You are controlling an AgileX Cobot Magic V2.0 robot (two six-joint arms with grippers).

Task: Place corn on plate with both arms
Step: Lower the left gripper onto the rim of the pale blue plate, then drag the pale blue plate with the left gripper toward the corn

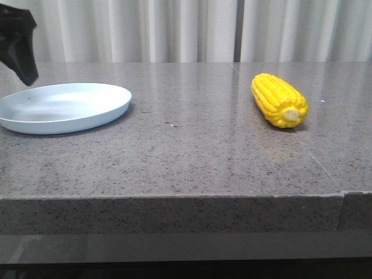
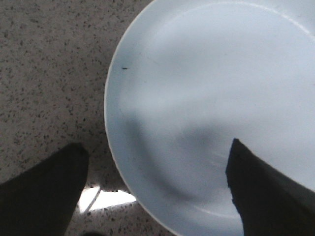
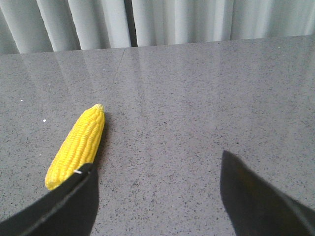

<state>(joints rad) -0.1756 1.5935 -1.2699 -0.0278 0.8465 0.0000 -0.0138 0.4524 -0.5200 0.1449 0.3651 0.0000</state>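
Corn (image 1: 278, 99) lying flat on table (image 1: 192, 151), cream stub toward front edge

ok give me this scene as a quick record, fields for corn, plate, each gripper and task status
corn: corn lies on its side on the table, to the robot's right, cream stub toward the camera
plate: plate empty, on the table's left side, well apart from the corn
left gripper: left gripper open, over the plate's rim, holding nothing
right gripper: right gripper open, high above the table, not gripping it
task status: corn not yet picked up
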